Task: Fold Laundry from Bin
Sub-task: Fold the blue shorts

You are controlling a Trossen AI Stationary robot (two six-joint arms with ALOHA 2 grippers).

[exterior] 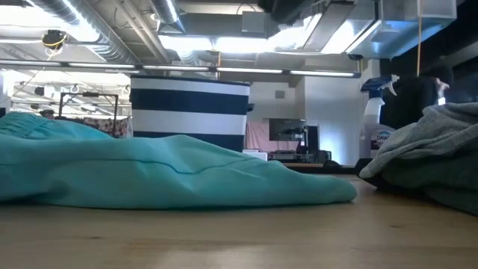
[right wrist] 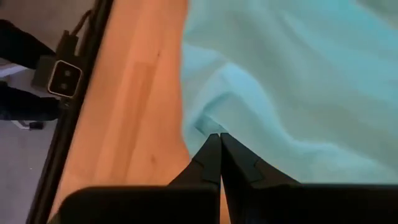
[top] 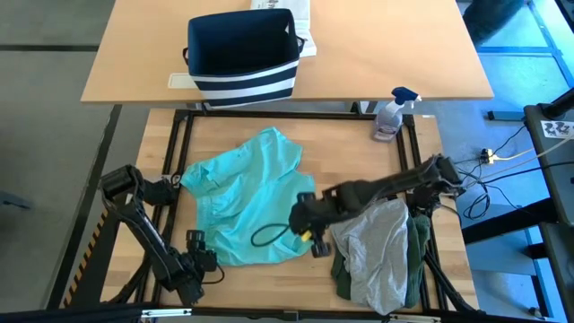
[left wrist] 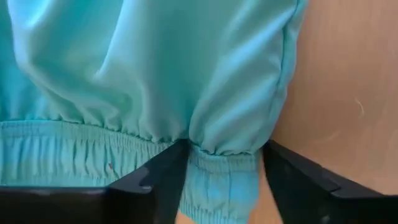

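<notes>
I see left gripper [left wrist: 221, 186] bottom-left, fingers apart around teal garment's [top: 247, 193] waistband | right gripper [right wrist: 219, 163] mid-frame, pinched closed, empty | bin [top: 242, 56] top.

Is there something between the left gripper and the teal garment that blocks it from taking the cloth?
Nothing visible does. The left gripper is open, and the elastic hem of the teal garment already lies between its fingers. Only bare table lies beside it.
</notes>
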